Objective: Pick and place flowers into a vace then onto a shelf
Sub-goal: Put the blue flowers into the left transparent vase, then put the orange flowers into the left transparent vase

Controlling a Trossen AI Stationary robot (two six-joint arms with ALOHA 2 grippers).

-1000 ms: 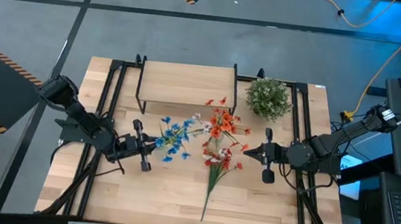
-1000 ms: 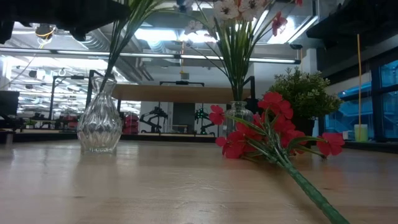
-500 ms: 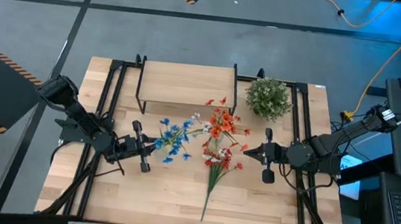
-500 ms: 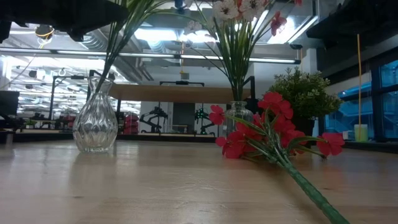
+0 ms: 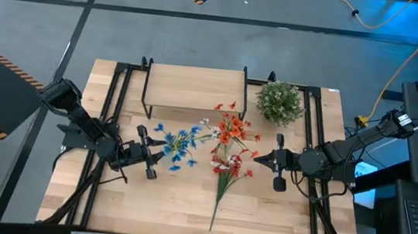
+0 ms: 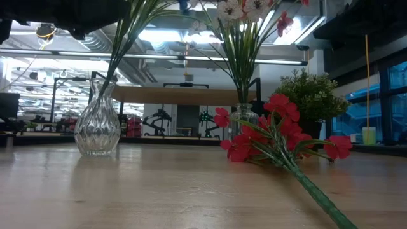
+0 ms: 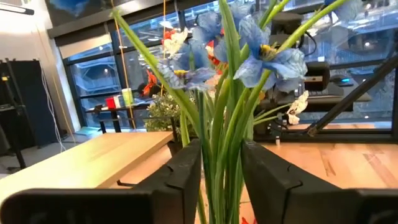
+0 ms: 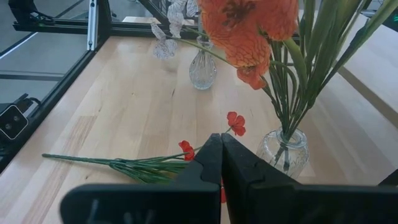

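Observation:
The blue flower [image 5: 176, 145] stands with its green stems in a clear ribbed glass vase [image 6: 96, 124] on the table. My left gripper [image 7: 221, 149] is open, one finger on each side of those stems [image 7: 219, 180], above the vase's mouth. A second glass vase [image 8: 283, 149] holds the orange-red flower [image 5: 229, 128] and white blooms [image 6: 245, 7]. The red flower [image 5: 221, 182] lies flat on the table, its stem toward the near edge. My right gripper [image 5: 267, 160] is shut and hangs in the air to the right of the second vase. The shelf [image 5: 195, 88] stands at the far side. My left gripper comes level from the table's left, with the blue flower's bundled stems [image 7: 214, 186] filling the gap between its two fingers, which lie across them. Whether the fingers [image 7: 186, 180] touch the stems, I cannot tell. The flower stands upright in its vase on the table.
A round bushy green plant [image 5: 279, 101] in a dark pot stands at the far right, beside the shelf. Black frame rails [image 5: 116, 115] run along the table's left and right sides. Bare wood [image 5: 168, 206] lies toward the near edge, left of the red flower's stem.
The ribbed vase has slid a little toward the table's left. The blue blooms have spread toward the left, nearer my left gripper. Both arms have kept their places.

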